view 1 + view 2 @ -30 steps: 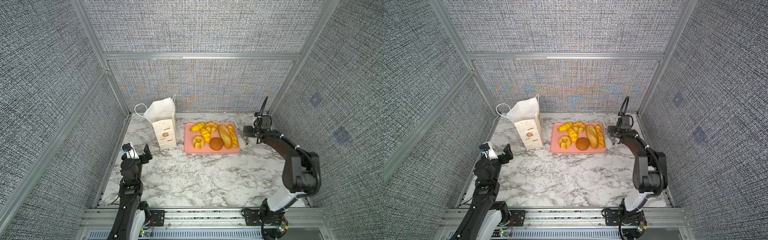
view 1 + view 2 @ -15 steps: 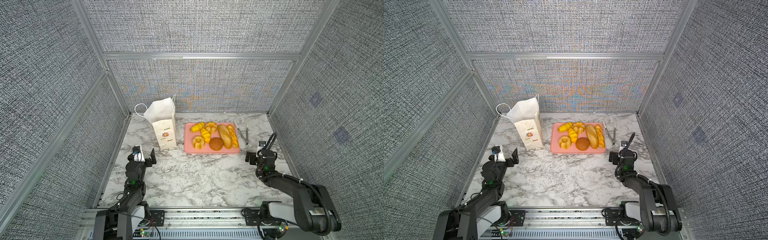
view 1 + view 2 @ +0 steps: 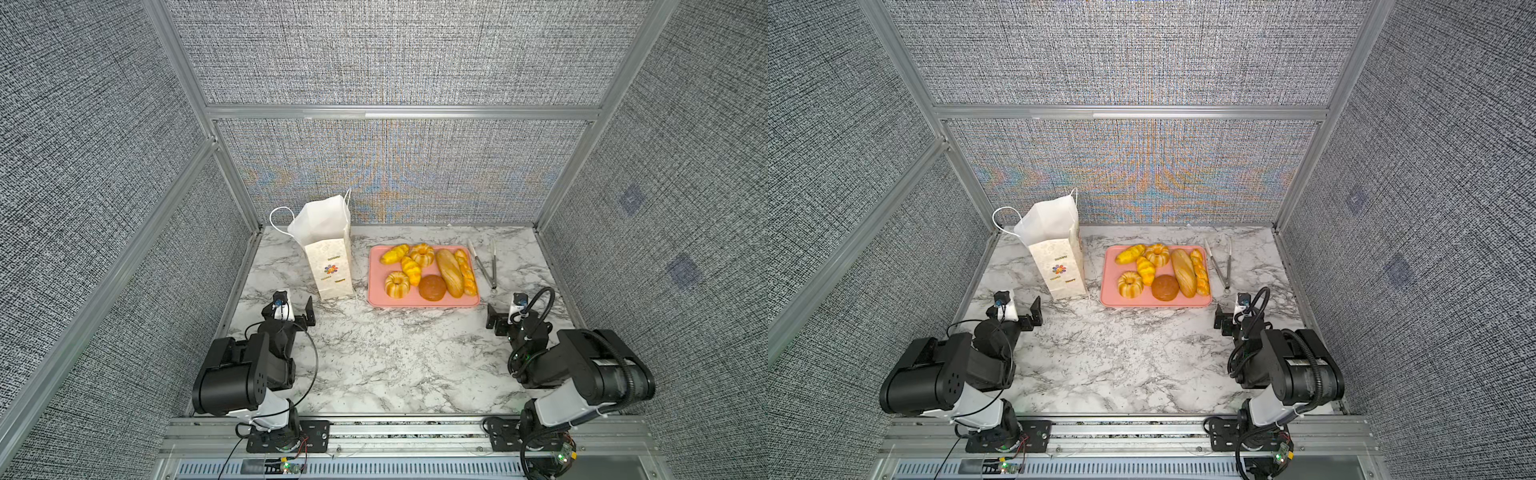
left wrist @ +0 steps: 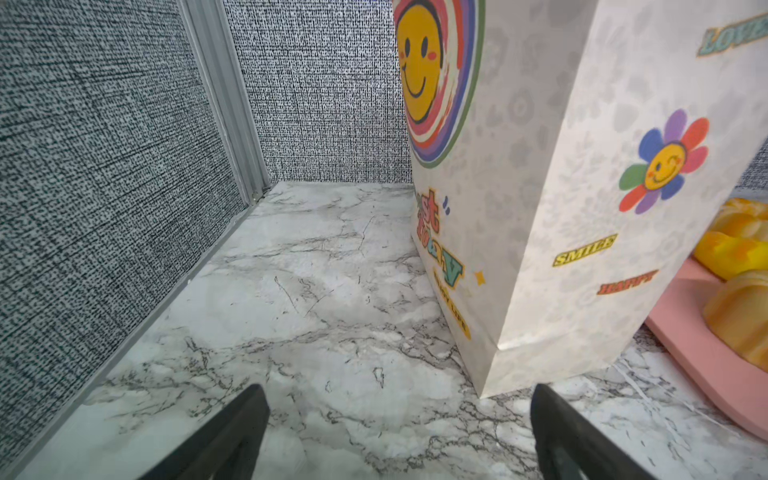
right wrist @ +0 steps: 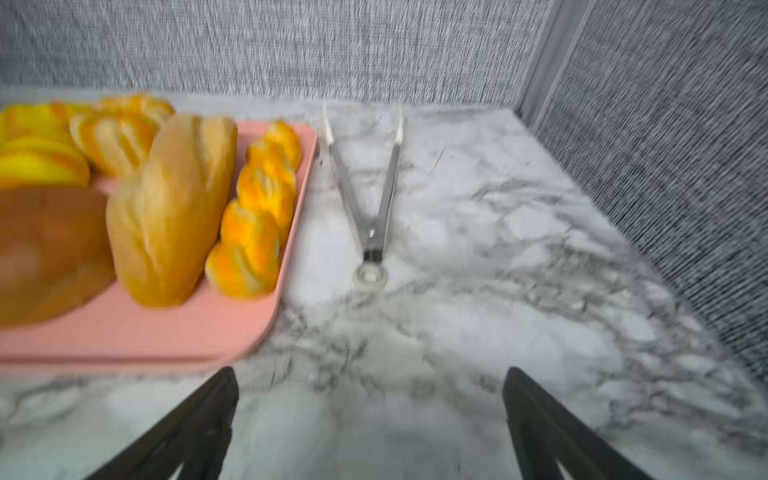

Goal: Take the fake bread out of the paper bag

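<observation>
With the fake bread (image 3: 449, 272) lying on the pink tray (image 3: 376, 300) beside the paper bag (image 3: 330, 266), the left gripper (image 3: 294, 308) is hovering nearer the bag than the right gripper (image 3: 505, 314), both spread wide and empty.

Seven glossy fake bread (image 3: 428, 271) pieces lie beside the upright, open paper bag (image 3: 328, 253).

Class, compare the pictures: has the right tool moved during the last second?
Yes. The right tool has drawn back from the tongs toward its base, now nearer it than the pink tray.
</observation>
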`<state>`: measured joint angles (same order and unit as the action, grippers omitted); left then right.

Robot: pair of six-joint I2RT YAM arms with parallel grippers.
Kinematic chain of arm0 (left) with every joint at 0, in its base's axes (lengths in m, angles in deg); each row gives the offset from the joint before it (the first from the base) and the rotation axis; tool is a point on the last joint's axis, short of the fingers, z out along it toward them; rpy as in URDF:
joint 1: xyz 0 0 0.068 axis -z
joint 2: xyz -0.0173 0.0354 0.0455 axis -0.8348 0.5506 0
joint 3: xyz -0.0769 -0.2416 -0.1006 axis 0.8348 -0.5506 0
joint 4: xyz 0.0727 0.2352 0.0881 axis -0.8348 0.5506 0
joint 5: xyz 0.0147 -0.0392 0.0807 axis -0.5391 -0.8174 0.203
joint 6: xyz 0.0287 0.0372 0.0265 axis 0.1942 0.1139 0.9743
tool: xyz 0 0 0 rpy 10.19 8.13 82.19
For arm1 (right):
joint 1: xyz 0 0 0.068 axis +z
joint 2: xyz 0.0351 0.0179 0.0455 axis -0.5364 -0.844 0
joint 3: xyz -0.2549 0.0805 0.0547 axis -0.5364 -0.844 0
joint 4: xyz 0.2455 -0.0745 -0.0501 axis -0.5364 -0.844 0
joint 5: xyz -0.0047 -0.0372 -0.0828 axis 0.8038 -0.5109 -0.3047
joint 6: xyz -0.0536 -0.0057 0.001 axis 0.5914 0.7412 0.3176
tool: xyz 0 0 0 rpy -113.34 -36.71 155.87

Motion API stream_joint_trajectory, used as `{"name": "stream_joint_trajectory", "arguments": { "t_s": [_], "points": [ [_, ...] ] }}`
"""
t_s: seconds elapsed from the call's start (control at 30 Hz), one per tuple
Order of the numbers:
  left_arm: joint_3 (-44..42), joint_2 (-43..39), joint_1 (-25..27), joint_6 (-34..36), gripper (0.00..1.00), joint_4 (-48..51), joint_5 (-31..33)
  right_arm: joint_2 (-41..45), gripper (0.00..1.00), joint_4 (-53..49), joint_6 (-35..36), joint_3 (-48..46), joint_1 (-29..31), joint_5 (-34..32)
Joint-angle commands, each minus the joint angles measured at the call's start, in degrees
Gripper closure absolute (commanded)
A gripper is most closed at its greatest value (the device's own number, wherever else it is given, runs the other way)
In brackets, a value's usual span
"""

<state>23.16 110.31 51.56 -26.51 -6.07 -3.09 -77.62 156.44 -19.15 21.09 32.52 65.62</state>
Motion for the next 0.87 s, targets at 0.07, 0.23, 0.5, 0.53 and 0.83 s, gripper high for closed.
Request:
{"name": "stream_joint_trajectory", "arguments": {
  "t_s": [0.07, 0.23, 0.5, 0.53, 0.83],
  "points": [
    [0.9, 1.2, 0.6, 1.2, 0.01, -4.1, -0.4, 1.1, 0.01, -15.2, -2.5, 10.5, 0.1, -5.6],
    [1.0, 0.8, 0.9, 1.3, 0.01, -3.4, 0.6, 0.9, 0.01, -14.5, -3.0, 10.3, -0.8, -4.1],
    [1.1, 0.7, 1.1, 1.6, 0.01, -2.9, 0.5, 1.1, 0.01, -14.8, -3.0, 10.4, -0.8, -4.1],
    [1.2, 0.7, 1.2, 1.8, 0.01, -2.9, 0.1, 1.0, 0.01, -15.0, -3.0, 10.6, -0.8, -3.8],
    [2.4, 0.6, 1.2, 3.1, 0.01, -0.6, -3.6, 1.0, 0.01, -15.4, -3.2, 10.8, -1.5, -2.4]
  ]
}}
